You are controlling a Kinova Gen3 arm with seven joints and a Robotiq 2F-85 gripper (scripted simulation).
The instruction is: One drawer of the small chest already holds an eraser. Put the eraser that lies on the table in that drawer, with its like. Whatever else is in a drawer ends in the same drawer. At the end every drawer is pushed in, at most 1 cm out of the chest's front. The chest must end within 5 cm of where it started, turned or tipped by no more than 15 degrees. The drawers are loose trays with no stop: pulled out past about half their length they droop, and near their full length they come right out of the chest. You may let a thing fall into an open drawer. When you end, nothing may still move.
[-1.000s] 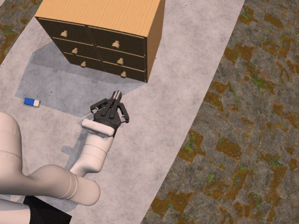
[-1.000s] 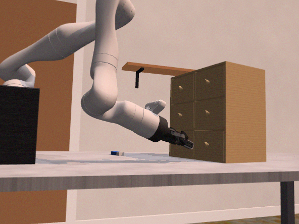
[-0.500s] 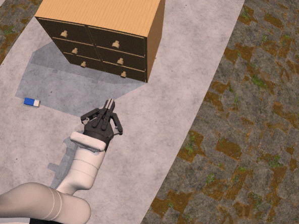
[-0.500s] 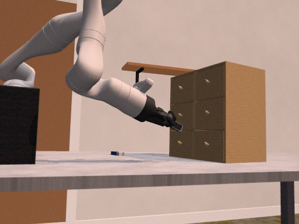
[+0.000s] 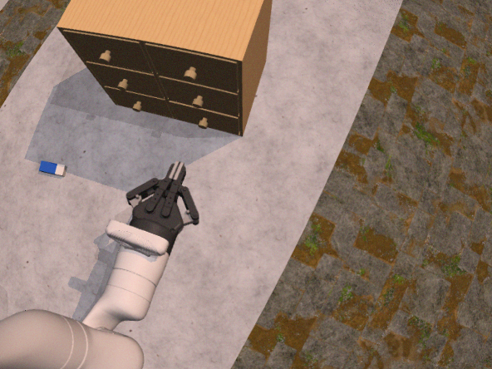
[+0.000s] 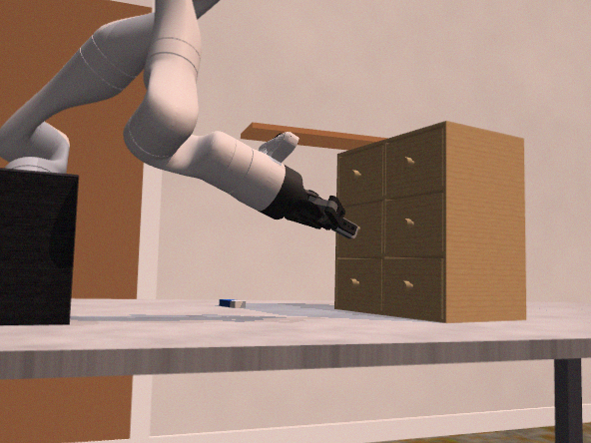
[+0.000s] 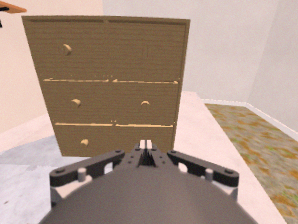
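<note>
From my station I read the chest (image 5: pixel 166 25) (image 6: pixel 484 224) (image 7: pixel 107 60) as upright on the tabletop (image 5: pixel 299 125) (image 6: pixel 299 334) (image 7: pixel 187 117). Its front has six drawers in two columns of three, all pushed in; the wrist view does not show every knob. The arm (image 5: pixel 135 274) (image 6: pixel 172 105) reaches toward that front from above the tabletop. Its hand (image 5: pixel 178 169) (image 6: pixel 353 231) (image 7: pixel 145 147) is raised off the tabletop, fingers angled slightly downward and pointing at the chest, apart from the front. The fingers are fully together, with nothing between them. The eraser (image 5: pixel 52 169) (image 6: pixel 232 303), blue at one end and white at the other, lies flat on the tabletop in front of the chest, well apart from the hand.
</note>
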